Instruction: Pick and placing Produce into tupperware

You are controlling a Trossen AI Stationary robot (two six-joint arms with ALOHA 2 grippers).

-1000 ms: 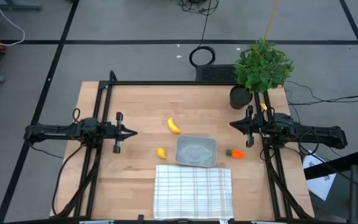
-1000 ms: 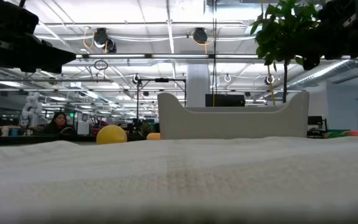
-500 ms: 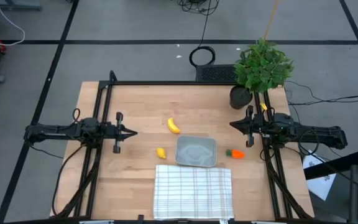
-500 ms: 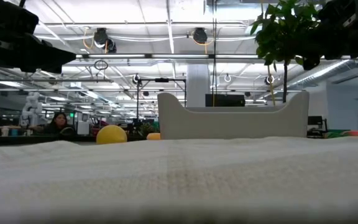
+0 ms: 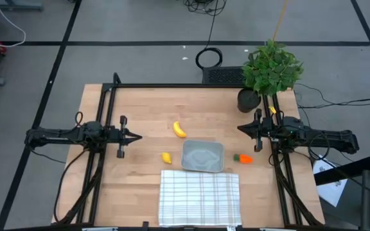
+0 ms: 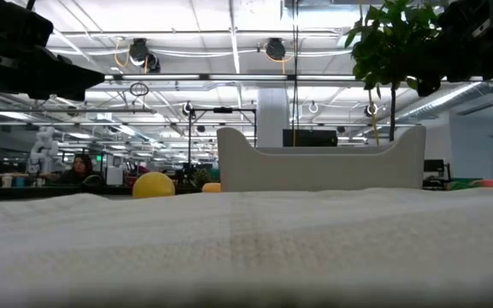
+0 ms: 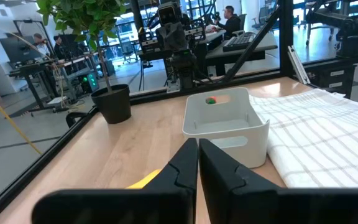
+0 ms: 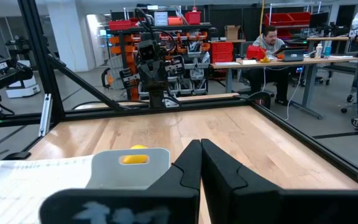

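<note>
The wooden table (image 5: 146,109) carries a white grid cloth (image 5: 200,197) at its near edge, with the empty grey tupperware (image 5: 203,156) just behind it, well short of the potted plant (image 5: 270,69) in the far right corner. Around the tub lie the banana (image 5: 179,129), the carrot (image 5: 243,158) and the lemon (image 5: 166,157). The left gripper (image 5: 137,136) and right gripper (image 5: 239,129) hang by the table's left and right edges, both clenched on nothing.

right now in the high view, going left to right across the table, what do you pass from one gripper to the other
left gripper → lemon → banana → tupperware → carrot → right gripper. The lemon and banana sit close in left-to-right order, as do the carrot and right gripper. The white cloth spans beneath several, so it is left out.
</note>
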